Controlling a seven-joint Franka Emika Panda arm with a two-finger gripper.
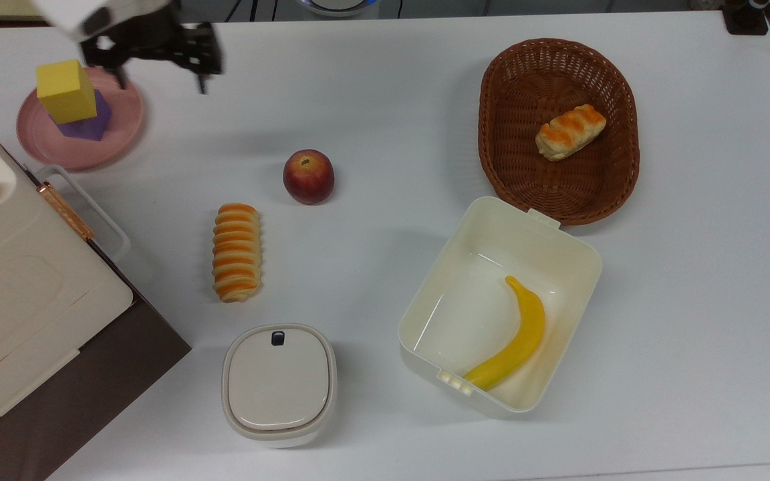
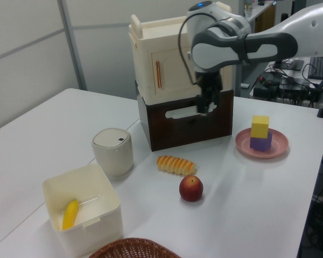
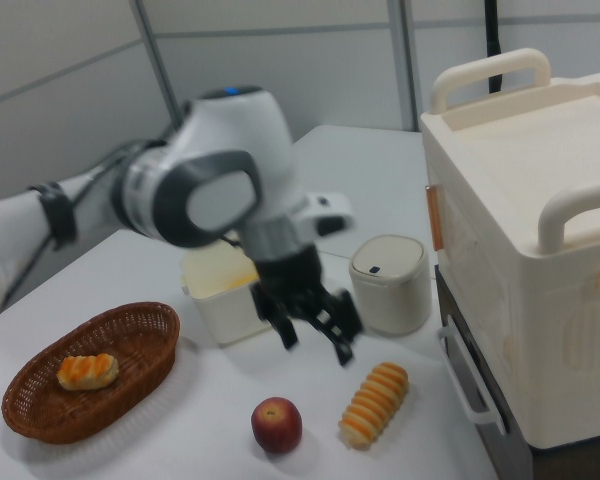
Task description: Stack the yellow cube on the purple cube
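Two cubes form a stack on the pink plate (image 1: 121, 133): the yellow cube (image 1: 66, 91) rests on the purple cube (image 1: 87, 124), slightly askew. Gripper (image 1: 160, 75) hangs empty above the table (image 1: 385, 120), fingers spread apart, just to the top view's right of the plate and clear of both cubes. Seen in the left view, the gripper (image 2: 207, 105) is in front of the brown drawer unit (image 2: 172, 129), with the stack (image 2: 260, 132) well to the left view's right of it. Seen in the right view, the gripper (image 3: 315, 338) hovers above the apple (image 3: 277, 424) and the striped bread (image 3: 374, 404), fingertips pointing down.
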